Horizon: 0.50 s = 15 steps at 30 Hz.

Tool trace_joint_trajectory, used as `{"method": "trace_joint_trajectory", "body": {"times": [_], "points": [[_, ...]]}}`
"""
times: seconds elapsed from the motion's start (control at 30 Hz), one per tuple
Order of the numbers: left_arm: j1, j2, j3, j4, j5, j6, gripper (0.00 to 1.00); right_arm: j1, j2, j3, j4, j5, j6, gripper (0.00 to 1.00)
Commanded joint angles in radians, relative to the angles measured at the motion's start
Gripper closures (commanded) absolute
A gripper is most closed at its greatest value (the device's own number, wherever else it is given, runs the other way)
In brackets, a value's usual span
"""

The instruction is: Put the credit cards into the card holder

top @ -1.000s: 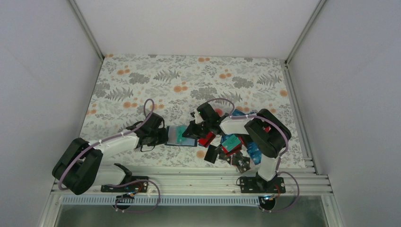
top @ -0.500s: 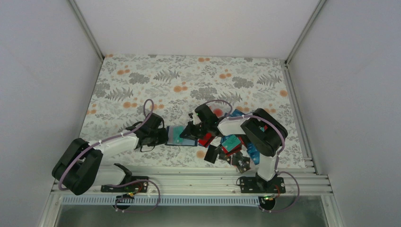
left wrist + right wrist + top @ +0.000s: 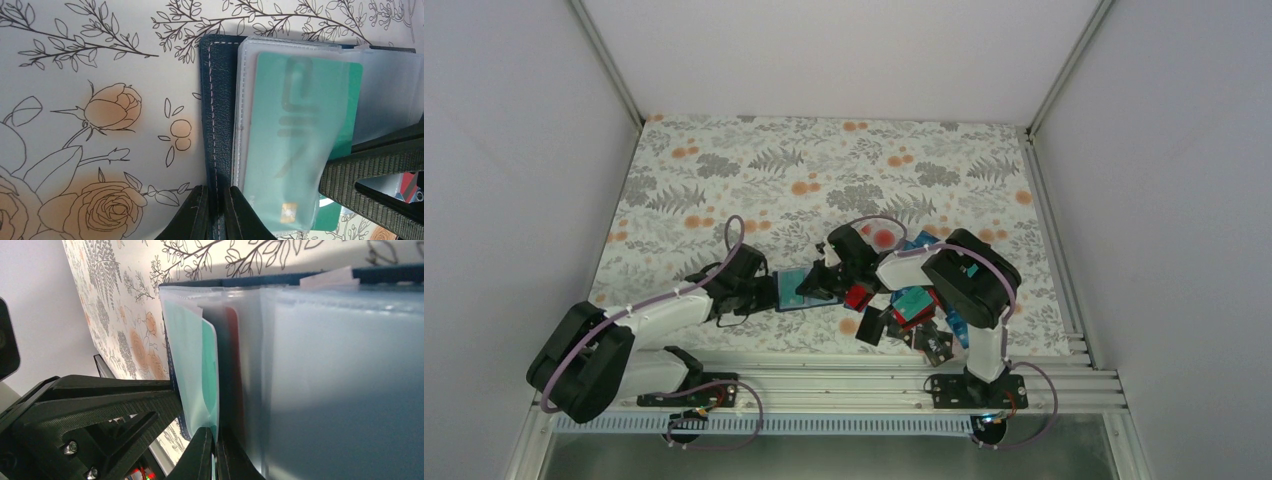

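The card holder [image 3: 792, 290] lies open on the floral cloth, a navy cover with clear sleeves. My left gripper [image 3: 216, 194] is shut on its stitched navy edge [image 3: 215, 100]. A teal credit card [image 3: 300, 140] sits mostly inside the top clear sleeve, its right end sticking out. My right gripper [image 3: 215, 437] is shut on that card's edge, its ribbed finger [image 3: 380, 170] showing in the left wrist view. From above, the right gripper [image 3: 819, 283] meets the holder from the right and the left gripper [image 3: 769, 292] from the left. The other credit cards [image 3: 914, 305] lie piled under the right arm.
Red and dark cards show behind further clear sleeves [image 3: 235, 365] in the right wrist view. The metal rail [image 3: 824, 365] runs along the near edge. White walls close in the cloth [image 3: 724, 170] on three sides.
The right gripper has moved left with the teal card, deeper over the holder. The left jaws have closed further on the navy edge, and the left arm has shifted slightly.
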<state>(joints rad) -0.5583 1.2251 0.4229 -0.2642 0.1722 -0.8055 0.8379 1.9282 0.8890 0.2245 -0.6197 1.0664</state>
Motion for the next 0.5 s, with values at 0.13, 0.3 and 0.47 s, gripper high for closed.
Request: {"method": "trace_joint_trajectory", "body": {"times": [0.13,0.3,0.47], "points": [[-0.003,0.011,-0.041,-0.07,0.016,-0.016,0.9,0.024,0.03,0.03,-0.157,0.078,-0.081,0.92],[-0.003,0.02,-0.034,-0.07,-0.003,-0.015,0.9,0.023,0.009,0.063,-0.252,0.089,-0.153,0.83],[-0.003,0.031,-0.021,-0.07,-0.015,-0.014,0.9,0.023,-0.032,0.102,-0.342,0.114,-0.213,0.72]]}}
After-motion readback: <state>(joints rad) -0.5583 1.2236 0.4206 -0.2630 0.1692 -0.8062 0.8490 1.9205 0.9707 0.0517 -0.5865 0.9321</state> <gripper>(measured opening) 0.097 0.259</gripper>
